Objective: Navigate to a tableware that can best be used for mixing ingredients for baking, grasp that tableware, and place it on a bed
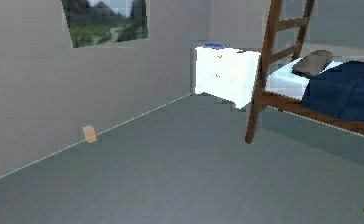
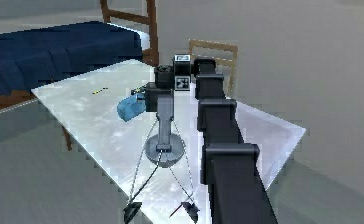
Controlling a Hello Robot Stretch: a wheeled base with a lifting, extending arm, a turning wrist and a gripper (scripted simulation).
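Note:
A small light-blue rounded thing (image 2: 129, 107), perhaps a bowl, lies on the pale tabletop (image 2: 90, 115). My arm (image 2: 228, 160) reaches out over that table. Its white marker squares (image 2: 182, 62) stand at the far end, with the dark wrist body (image 2: 166, 78) just right of the blue thing. From there a grey shaft comes back down to the gripper (image 2: 162, 209). Its thin fingers (image 2: 133, 211) end over the table's near edge and bare floor, and it holds nothing. A bed with a dark blue cover (image 2: 60, 50) stands beyond the table. The forward view has a bunk bed (image 1: 335, 90).
A wooden chair (image 2: 214, 52) stands at the table's far side. In the forward view a white nightstand (image 1: 227, 72) sits in the corner beside the bunk's wooden post (image 1: 258, 100). A landscape picture (image 1: 105, 20) hangs on the wall, and a small tan thing (image 1: 89, 134) lies by the baseboard. Open grey floor lies ahead.

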